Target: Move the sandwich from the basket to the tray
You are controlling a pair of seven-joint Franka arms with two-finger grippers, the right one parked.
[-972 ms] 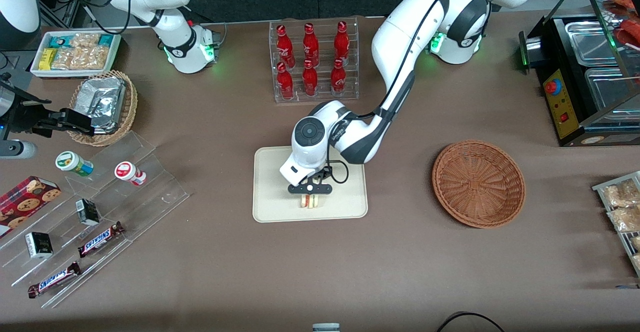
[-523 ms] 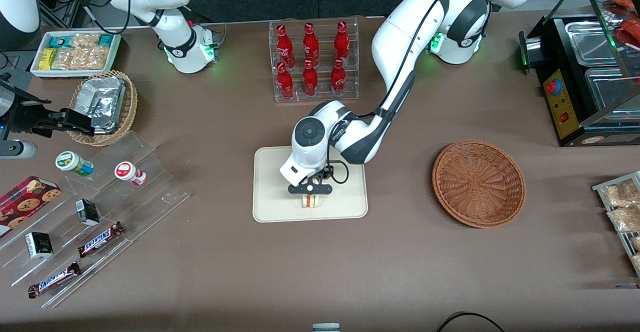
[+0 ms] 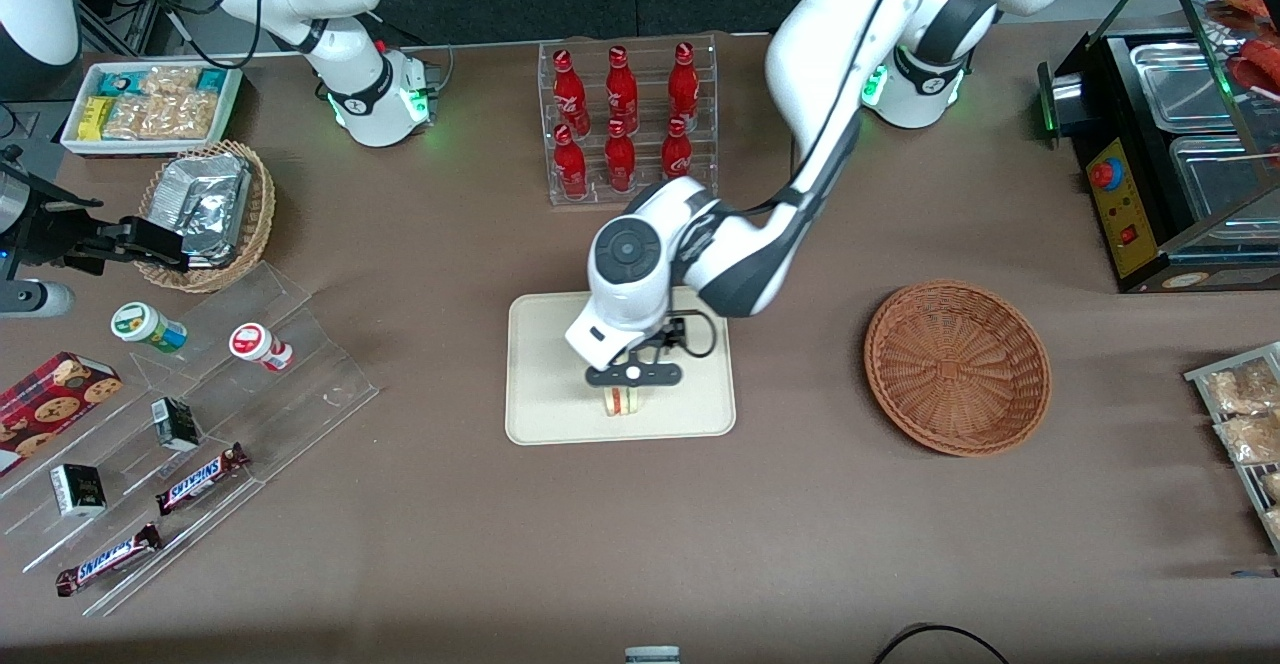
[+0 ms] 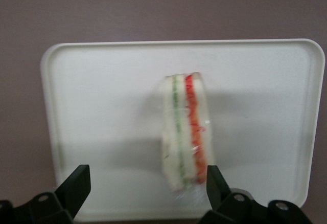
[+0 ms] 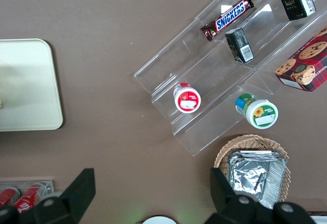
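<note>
Front view, tray [image 3: 540,414]: a cream rectangle with a low rim, the landmark for all that follows; it lies nearer the front camera than the rack of red bottles [image 3: 622,122].
Front view, sandwich [image 3: 622,401]: rests on the tray, at the middle, with its red and green layered edge showing; this reads as the delivered position.
Front view, gripper [image 3: 632,380]: the left arm's claw hangs directly above the sandwich and over the tray, so the wrist hides most of the wedge.
Front view, basket [image 3: 957,367]: a reddish-brown wicker round, well apart from the tray toward the working arm's end of the table; nothing shows inside it, which fits a transfer already made.
Left wrist view, sandwich [image 4: 186,132]: stands on its bread edge on the tray [image 4: 102,101], filling stripes uppermost, clear wrap catching the light.
Left wrist view, claw state: the fingers [image 4: 76,185] are spread wide, one to each side of the wedge; neither appears to touch it, and both are well above it; the wedge is let go.
Right wrist view, tray [image 5: 25,86]: only two rounded corners show; the clear stepped display [image 5: 214,81] of snacks lies well apart from it, toward the parked arm's end.
Judgement: placement looks complete; the raised claw is clear of the upright wedge.
</note>
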